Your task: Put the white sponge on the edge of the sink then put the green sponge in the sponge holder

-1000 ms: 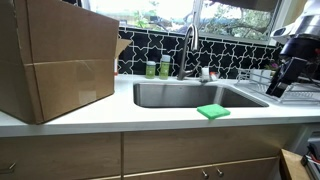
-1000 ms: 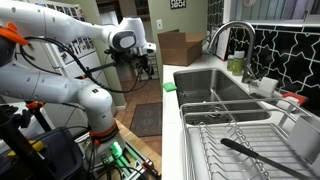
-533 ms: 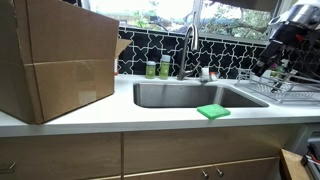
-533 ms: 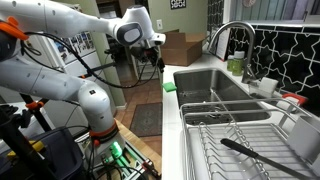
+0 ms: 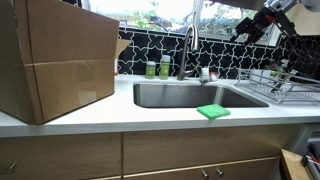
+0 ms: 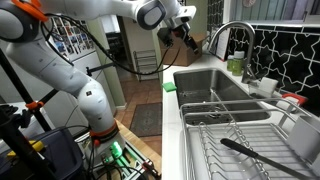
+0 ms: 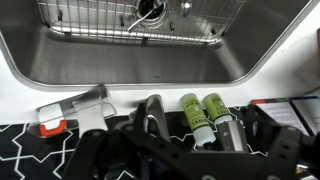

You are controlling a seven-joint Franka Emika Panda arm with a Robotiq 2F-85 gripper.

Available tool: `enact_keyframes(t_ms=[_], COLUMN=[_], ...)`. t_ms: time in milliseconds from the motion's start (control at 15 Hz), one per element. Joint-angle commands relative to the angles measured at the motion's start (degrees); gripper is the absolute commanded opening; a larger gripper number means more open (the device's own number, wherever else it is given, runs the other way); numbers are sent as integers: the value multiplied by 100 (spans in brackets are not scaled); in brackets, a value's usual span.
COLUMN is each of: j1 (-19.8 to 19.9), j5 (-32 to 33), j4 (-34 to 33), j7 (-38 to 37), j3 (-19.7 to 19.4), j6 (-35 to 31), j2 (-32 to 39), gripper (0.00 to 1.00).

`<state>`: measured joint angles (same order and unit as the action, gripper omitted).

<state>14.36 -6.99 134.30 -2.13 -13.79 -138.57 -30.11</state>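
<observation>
The bright green sponge (image 5: pixel 212 111) lies flat on the counter at the sink's front edge; it also shows as a green sponge (image 6: pixel 170 87) by the near corner. The steel sink (image 5: pixel 180 96) (image 6: pixel 214 86) (image 7: pixel 120 50) holds nothing that I can see but a wire grid, a drain strainer and what look like utensils. My gripper (image 5: pixel 250 25) (image 6: pixel 186 31) hangs high above the sink's back, open and holding nothing. In the wrist view the gripper (image 7: pixel 170 158) looks down on the faucet area. A pale boxy piece (image 7: pixel 75 108) with an orange part sits behind the basin. I cannot tell whether that is the sponge holder or the white sponge.
A big cardboard box (image 5: pixel 55 65) fills one end of the counter. Two green bottles (image 5: pixel 157 69) (image 7: pixel 204 115) stand beside the faucet (image 5: pixel 190 50) (image 6: pixel 230 35). A wire dish rack (image 5: pixel 290 88) (image 6: pixel 235 140) holding a dark utensil sits beside the basin.
The gripper has risen from beside the dish rack and swung over towards the faucet, staying open. The green sponge has not moved.
</observation>
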Motion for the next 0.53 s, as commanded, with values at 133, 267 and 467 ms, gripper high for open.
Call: enact_keyframes(t_ms=[133, 267, 467], j1=[-17, -16, -16], j5=[11, 11, 10], j4=[0, 16, 41], j7=[-6, -6, -6], j3=[12, 13, 13], j6=[23, 28, 29], j2=[21, -10, -33], gripper=[100, 100, 100])
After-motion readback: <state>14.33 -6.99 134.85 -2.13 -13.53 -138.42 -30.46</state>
